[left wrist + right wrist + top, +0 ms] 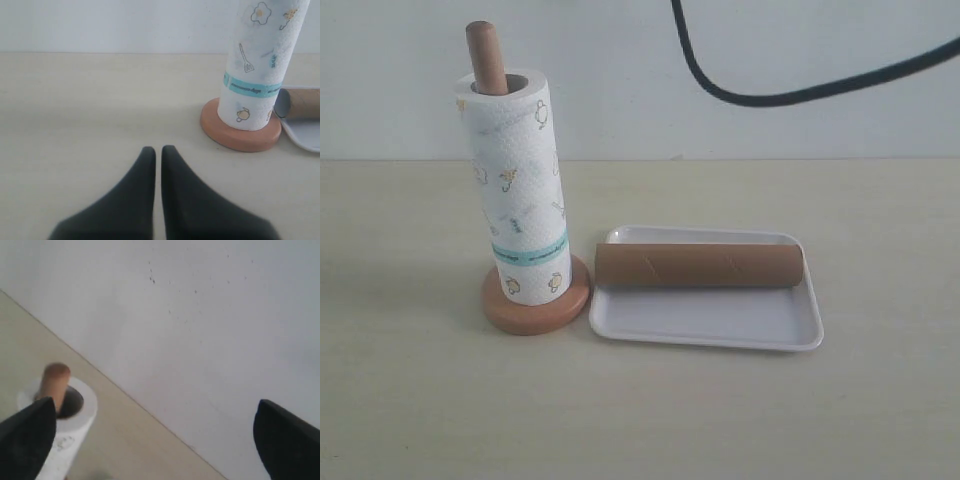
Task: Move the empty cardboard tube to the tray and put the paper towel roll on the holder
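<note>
Paper towel roll first: the thick white embossed roll printed with small yellow figures and a teal band [515,190] stands upright in the left half of the exterior view. It is threaded over the light orange-brown wooden holder [535,318]; the rounded pole tip pokes out of the hollow core and the roll's lower end sits on the round disc base. We judge that half of the job done.

The long plain brown cardboard tube [698,265] lies on its side in the shallow white rectangular plastic tray [710,322], right of centre in that view. It runs along the tray's far side, both ends within the rim or nearly so. The tray sits just beside the holder's base. We judge that half done too, so nothing of the task appears left.

Neither arm shows in the exterior view. In its wrist view the left gripper [156,150] has its dark fingers pressed almost together, only a thin slit between them and nothing held, low over the pale table [420,400]. The right gripper [154,410] has its fingers spread wide and empty, above the roll's top end.
</note>
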`<state>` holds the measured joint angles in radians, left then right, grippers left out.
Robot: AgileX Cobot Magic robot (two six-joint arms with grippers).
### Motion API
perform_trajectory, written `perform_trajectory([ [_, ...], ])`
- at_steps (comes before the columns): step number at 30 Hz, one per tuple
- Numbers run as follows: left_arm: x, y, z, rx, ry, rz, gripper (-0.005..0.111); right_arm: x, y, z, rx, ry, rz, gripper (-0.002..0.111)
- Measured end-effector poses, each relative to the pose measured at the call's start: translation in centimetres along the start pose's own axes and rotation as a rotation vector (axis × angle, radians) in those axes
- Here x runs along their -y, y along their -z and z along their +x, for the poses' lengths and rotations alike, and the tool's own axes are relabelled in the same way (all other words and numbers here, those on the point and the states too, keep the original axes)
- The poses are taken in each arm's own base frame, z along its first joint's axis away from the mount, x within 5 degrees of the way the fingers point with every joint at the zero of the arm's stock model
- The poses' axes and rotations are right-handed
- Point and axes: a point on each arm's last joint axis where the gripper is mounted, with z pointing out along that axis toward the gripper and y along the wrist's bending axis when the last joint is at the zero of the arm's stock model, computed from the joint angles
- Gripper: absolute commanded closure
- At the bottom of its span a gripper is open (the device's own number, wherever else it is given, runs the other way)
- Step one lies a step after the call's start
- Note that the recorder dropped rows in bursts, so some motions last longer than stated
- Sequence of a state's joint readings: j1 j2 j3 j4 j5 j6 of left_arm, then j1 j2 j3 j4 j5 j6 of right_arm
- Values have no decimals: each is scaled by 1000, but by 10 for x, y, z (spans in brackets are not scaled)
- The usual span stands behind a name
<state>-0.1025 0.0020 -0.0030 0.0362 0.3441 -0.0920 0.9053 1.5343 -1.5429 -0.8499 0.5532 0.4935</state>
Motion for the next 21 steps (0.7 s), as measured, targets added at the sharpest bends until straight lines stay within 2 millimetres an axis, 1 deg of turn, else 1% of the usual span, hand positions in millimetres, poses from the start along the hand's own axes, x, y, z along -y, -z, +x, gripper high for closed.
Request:
perform_trajectory([
  [1,0,0,0,0,0,0,103,1,0,3,-33,16,13,3],
  [3,0,0,0,0,0,0,103,5,2,15,-166,82,50,3],
  [5,0,0,0,0,0,0,103,6,3,23,-263,123,59,3],
  [8,0,0,0,0,0,0,103,8,7,34,-392,138,63,5],
  [9,0,0,0,0,0,0,103,7,9,38,-439,132,57,12],
  [11,0,0,0,0,0,0,103,5,14,47,-547,93,33,35],
  [12,0,0,0,0,0,0,103,4,16,50,-591,77,25,49],
  [13,0,0,0,0,0,0,103,2,17,54,-636,68,18,79],
  [14,0,0,0,0,0,0,103,-1,16,60,-690,48,4,97],
  [15,0,0,0,0,0,0,103,-4,15,61,-708,37,-7,106],
  [17,0,0,0,0,0,0,103,-11,14,65,-743,-25,-50,104],
  [19,0,0,0,0,0,0,103,-25,18,66,-789,-161,-170,104],
  [21,0,0,0,0,0,0,103,-35,21,66,-819,-242,-260,104],
])
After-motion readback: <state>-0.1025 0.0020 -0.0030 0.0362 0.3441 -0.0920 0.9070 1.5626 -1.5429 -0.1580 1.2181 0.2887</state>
